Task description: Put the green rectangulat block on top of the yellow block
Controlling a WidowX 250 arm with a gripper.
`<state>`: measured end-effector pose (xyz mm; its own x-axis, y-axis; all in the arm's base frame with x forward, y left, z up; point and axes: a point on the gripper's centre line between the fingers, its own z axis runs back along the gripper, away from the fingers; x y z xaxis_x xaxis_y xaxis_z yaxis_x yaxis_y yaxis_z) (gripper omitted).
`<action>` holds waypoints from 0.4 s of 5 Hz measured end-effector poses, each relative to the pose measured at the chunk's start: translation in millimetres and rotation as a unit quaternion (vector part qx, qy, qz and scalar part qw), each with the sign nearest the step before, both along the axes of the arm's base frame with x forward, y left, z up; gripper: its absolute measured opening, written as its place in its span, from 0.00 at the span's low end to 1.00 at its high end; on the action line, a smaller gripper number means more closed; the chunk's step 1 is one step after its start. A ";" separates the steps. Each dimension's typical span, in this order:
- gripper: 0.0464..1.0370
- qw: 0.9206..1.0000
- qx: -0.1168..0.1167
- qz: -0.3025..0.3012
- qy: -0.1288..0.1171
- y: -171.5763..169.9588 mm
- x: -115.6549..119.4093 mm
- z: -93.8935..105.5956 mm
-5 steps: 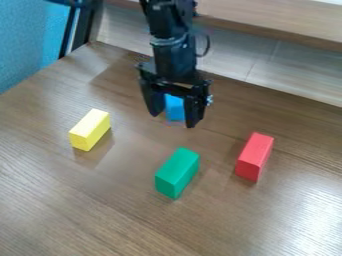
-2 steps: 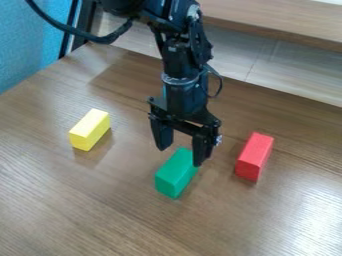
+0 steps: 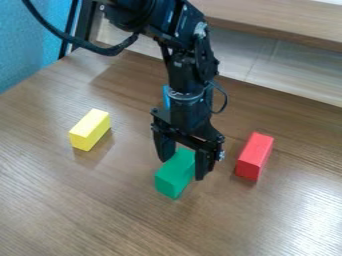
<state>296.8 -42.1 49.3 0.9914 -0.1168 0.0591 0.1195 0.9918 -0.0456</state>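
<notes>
In the camera view, the green rectangular block (image 3: pixel 175 176) lies on the brown wooden tabletop (image 3: pixel 100 210), near the middle of the view and a little below it. Its long axis runs at a slant, from the near end at lower left to the far end at upper right. The yellow block (image 3: pixel 89 130), well apart at the left of the view, points almost the same way. The red block (image 3: pixel 254 156), to the right of the green one, also slants up to the right, but more steeply. A blue block (image 3: pixel 166 97) shows in part behind the arm (image 3: pixel 188 70).

The gripper (image 3: pixel 182 169) is spread, its fingers apart and straddling the far part of the green block; whether either finger touches it, I cannot tell.

Compared with the earliest frame, where the gripper hung in front of the blue block, it has moved down the view and somewhat to the right, to the green block. Since the second frame it has dropped a bit farther along it. The green, yellow and red blocks have kept their places and their slants.
</notes>
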 end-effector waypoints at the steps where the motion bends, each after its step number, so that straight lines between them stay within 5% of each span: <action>1: 0.96 1.000 0.003 0.001 -0.002 0.9 -5.4 -8.1; 2: 0.93 1.000 0.006 0.006 0.009 1.1 -7.0 -18.7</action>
<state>289.8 -41.0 30.7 0.9936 -0.1061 0.0399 0.1075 0.9935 -0.0360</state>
